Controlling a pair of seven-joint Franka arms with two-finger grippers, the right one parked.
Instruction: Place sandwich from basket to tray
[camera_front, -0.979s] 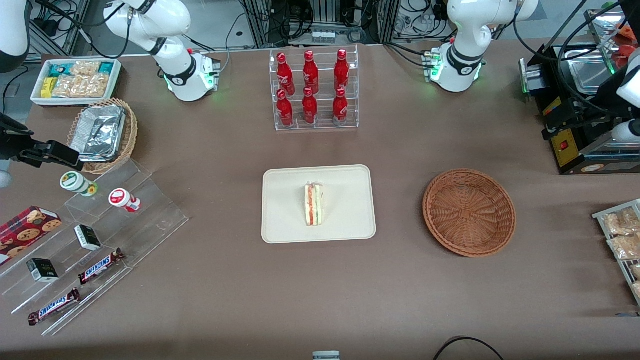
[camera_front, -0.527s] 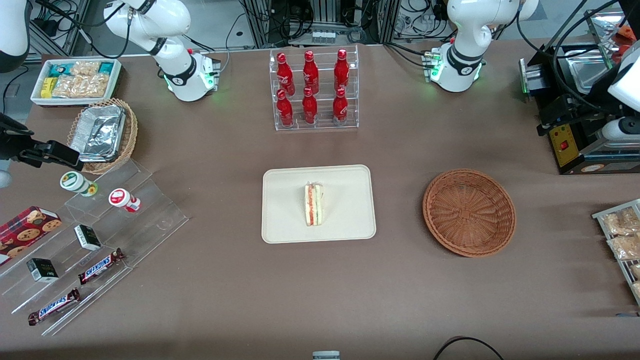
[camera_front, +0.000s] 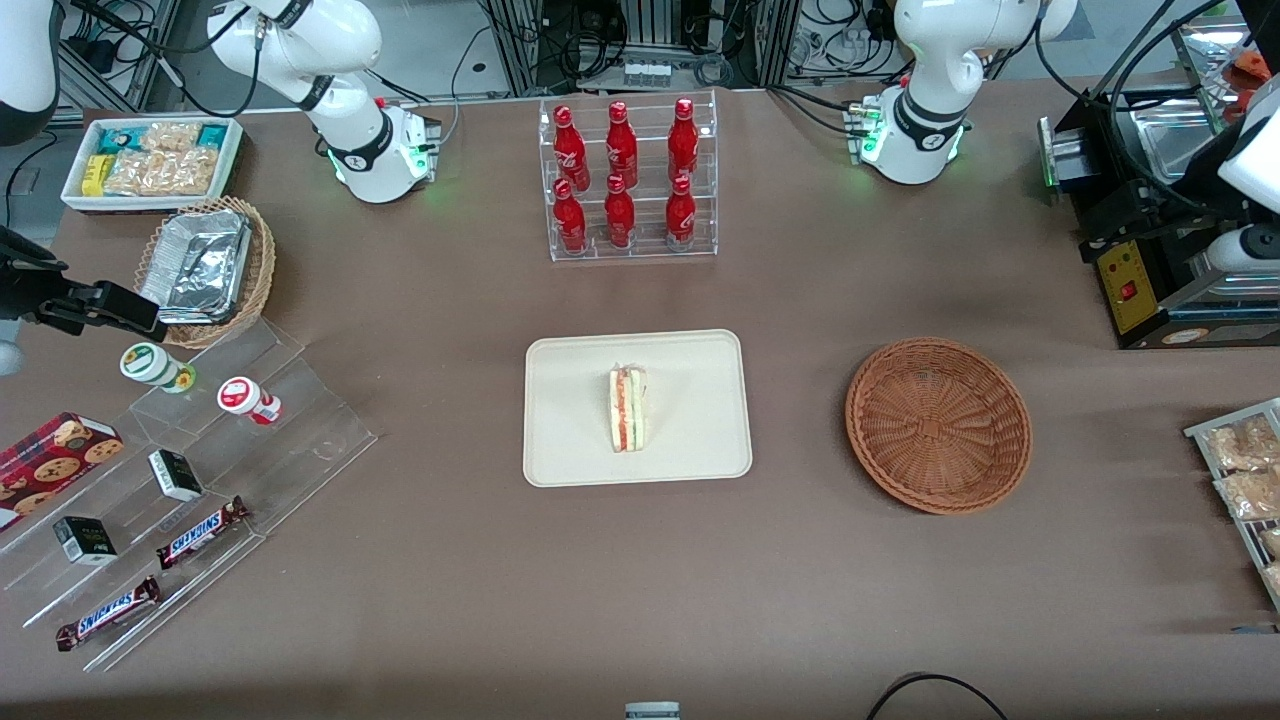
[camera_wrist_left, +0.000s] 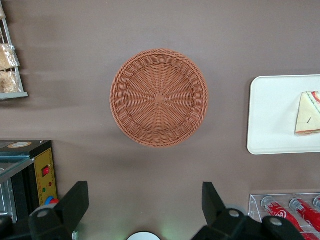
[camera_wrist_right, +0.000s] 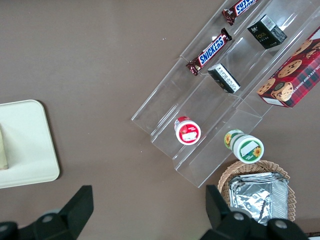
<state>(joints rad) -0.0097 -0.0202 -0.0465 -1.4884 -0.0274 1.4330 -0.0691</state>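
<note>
The tool is hanging high above the surface, its two fingers spread wide and gripping nothing, touching nothing. The wrist camera is giving us both fingers; the front camera is catching the arm and the dark gripper at the working arm's end. Directly beneath the tool the basket is sitting with nothing in it. Further out toward the parked arm's end, the tray is carrying the sandwich, which is lying near its middle, well apart from the tool.
</note>
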